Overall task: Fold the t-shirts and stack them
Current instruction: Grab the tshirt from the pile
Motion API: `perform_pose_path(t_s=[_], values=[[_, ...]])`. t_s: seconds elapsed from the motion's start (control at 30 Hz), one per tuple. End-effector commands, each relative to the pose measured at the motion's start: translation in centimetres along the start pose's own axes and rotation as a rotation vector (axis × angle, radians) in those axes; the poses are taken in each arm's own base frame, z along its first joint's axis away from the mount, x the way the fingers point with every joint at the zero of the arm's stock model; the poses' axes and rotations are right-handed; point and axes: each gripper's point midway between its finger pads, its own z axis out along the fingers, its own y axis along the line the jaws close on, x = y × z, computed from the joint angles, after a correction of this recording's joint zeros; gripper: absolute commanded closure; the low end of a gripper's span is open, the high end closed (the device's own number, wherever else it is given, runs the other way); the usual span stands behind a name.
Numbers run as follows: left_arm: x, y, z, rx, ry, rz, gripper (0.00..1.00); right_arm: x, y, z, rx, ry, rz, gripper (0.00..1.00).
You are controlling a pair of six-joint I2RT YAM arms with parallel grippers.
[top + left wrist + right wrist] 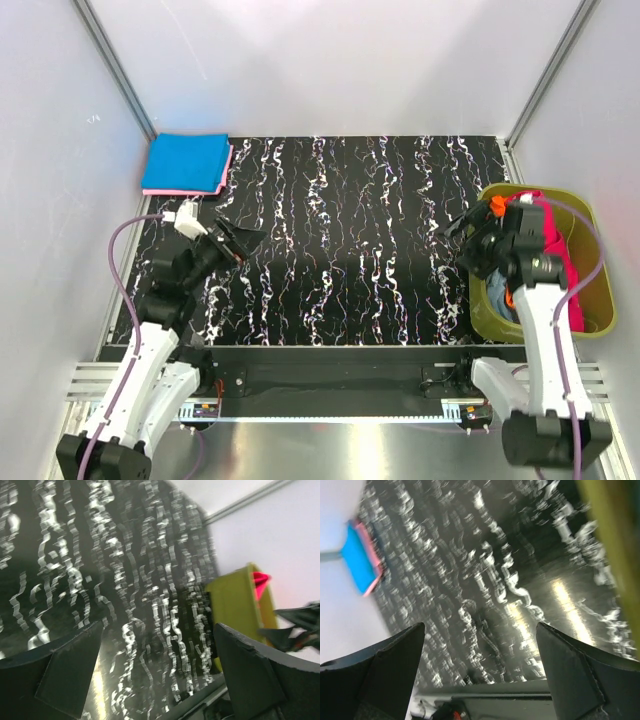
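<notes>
- Both arms were empty, jaws spread wide. The left end effector [240, 240] hung over the bench [350, 260] left of centre. The right end effector [462, 225] sat just beside the olive-green tub [592, 322], pointing inward.
- Folded work: bright blue t-shirt [185, 163] lay on top of a pink t-shirt [190, 191] at the far-left corner. The magenta t-shirt [555, 245] was heaped in the tub w/ other cloth under it.
- Step in hand, my read: fetching the next shirt from the tub.
- To do it well, you'd take the right arm in from above and pinch the top layer only, near the collar or a shoulder.
- Lift it clear of the rim before dragging, so the tub doesn't tip or slide.
- Drop it mid-bench, well apart from the stack, w/ the left arm ready for the other shoulder.
- Top view alone gave you the full layout & the tub contents.
- Left wrist view showed the tub wall & a magenta peak, not the stack.
- Right wrist view showed the stack far off & a blurred tub rim, nothing inside it.
</notes>
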Motion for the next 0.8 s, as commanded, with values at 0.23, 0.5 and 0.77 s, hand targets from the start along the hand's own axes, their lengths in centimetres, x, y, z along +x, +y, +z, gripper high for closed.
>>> perform_pose_path(t_s=[0.23, 0.5, 0.77], values=[[-2.2, 1.5, -1.8, -0.224, 0.01, 0.143, 0.01, -10.6, -1.7, -1.7, 0.441, -0.229, -0.15, 0.0], [0.5, -4.6, -3.4, 0.126, 0.205, 0.545, 0.01, -14.2, -7.5, -1.4, 0.664, -0.24, 0.072, 0.14], [2.8, -4.4, -3.5, 0.166, 0.282, 0.614, 0.01, -12.6, -10.5, -0.1, 0.673, -0.07, 0.06, 0.29]])
